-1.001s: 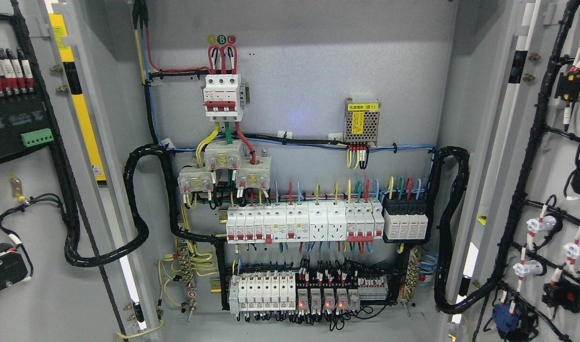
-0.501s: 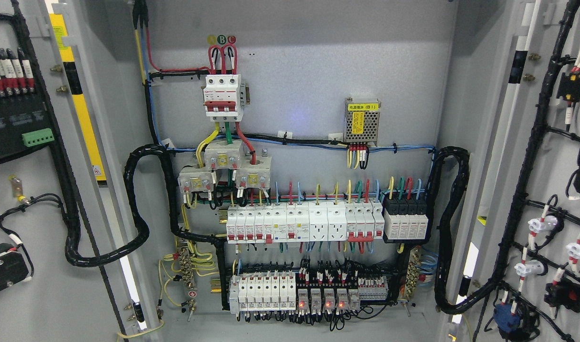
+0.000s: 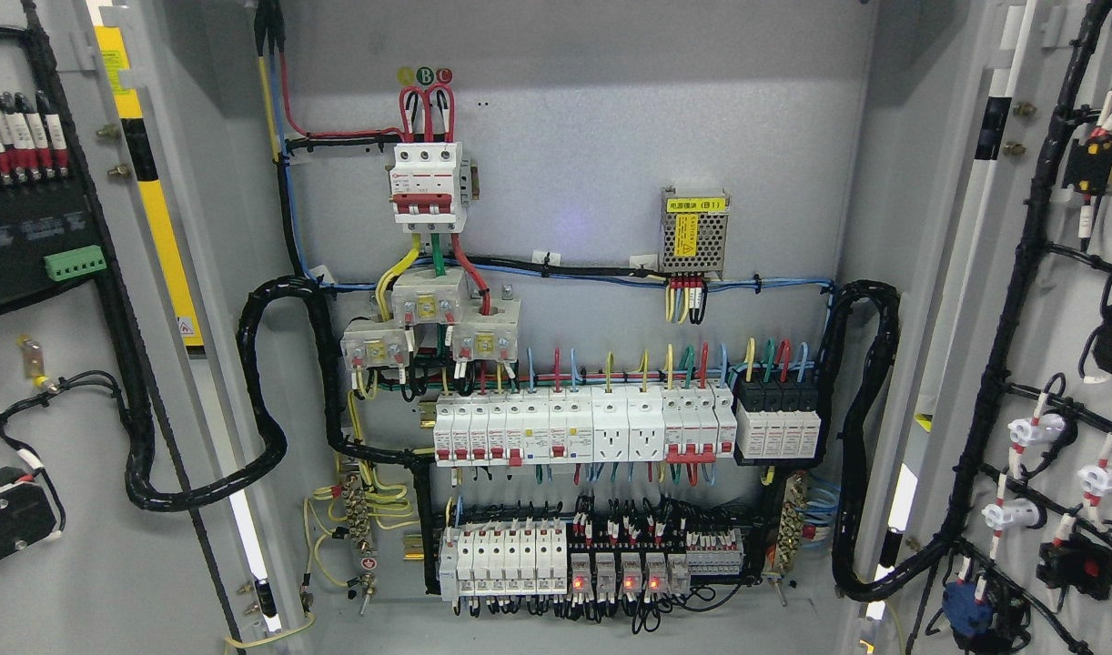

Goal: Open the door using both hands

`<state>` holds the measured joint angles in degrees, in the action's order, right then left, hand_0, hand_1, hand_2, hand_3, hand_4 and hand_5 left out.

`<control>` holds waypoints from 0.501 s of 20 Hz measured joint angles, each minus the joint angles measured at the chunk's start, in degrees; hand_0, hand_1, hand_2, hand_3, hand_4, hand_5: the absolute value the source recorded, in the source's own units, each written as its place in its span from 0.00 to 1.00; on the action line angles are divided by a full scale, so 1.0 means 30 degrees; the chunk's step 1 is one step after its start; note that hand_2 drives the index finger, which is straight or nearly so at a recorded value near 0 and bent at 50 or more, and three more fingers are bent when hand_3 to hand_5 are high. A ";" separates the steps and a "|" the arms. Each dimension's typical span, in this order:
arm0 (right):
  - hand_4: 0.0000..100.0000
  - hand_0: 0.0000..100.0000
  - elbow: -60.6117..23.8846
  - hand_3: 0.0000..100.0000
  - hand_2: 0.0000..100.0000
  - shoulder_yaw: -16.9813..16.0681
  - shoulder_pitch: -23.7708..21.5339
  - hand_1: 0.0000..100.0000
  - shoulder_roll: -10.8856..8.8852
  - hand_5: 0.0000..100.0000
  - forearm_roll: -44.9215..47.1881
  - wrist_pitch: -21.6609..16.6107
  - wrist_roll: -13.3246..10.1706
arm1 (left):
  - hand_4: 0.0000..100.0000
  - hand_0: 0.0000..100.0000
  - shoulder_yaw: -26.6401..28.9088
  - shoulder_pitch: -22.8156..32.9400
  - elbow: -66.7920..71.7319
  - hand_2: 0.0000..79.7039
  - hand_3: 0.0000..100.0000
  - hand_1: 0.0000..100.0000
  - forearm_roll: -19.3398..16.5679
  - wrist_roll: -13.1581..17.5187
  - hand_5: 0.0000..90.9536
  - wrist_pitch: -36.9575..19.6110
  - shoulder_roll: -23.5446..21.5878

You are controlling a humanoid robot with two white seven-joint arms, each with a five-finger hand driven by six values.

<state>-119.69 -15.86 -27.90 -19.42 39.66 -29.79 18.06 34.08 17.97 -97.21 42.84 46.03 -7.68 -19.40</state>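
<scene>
Doors: grey left leaf (image 3: 74,564) swung slightly wider, grey right leaf (image 3: 1056,300) too; cabinet fully open. You see no hand, grip unknowable.

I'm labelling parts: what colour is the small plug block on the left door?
Green. The plug block shows clearly in the head view, on the left door.

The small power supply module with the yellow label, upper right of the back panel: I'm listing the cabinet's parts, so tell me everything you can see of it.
The power supply module is a small box with a perforated metal-looking cover, mounted upright on the grey back panel. A yellow label runs across its top and a smaller yellow warning sticker sits on its front. Yellow, red and black wires leave its underside and loop down to the horizontal cable run just below. No hand is in view.
</scene>
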 measured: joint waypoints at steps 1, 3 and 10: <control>0.00 0.22 0.0033 0.00 0.00 0.0422 0.0001 0.01 -0.0099 0.00 -0.0016 -0.0039 0.0008 | 0.00 0.00 -0.0271 0.0096 -0.0245 0.00 0.00 0.00 -0.0248 0.0039 0.00 -0.0022 0.0116; 0.00 0.22 0.0176 0.00 0.00 0.1346 0.0004 0.01 -0.0262 0.00 -0.0081 -0.0055 0.0030 | 0.00 0.00 -0.0887 0.0248 -0.0568 0.00 0.00 0.00 -0.1261 -0.0045 0.00 -0.0209 0.0466; 0.00 0.22 0.2209 0.00 0.00 0.4901 -0.0001 0.01 -0.0584 0.00 -0.0491 -0.0072 0.0085 | 0.00 0.00 -0.3229 0.0520 0.0168 0.00 0.00 0.00 -0.6585 -0.0506 0.00 -0.0669 0.2925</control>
<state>-113.06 -1.16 -27.90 -21.17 38.18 -30.01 18.31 24.39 19.53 -96.70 23.08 44.51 -9.69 -10.63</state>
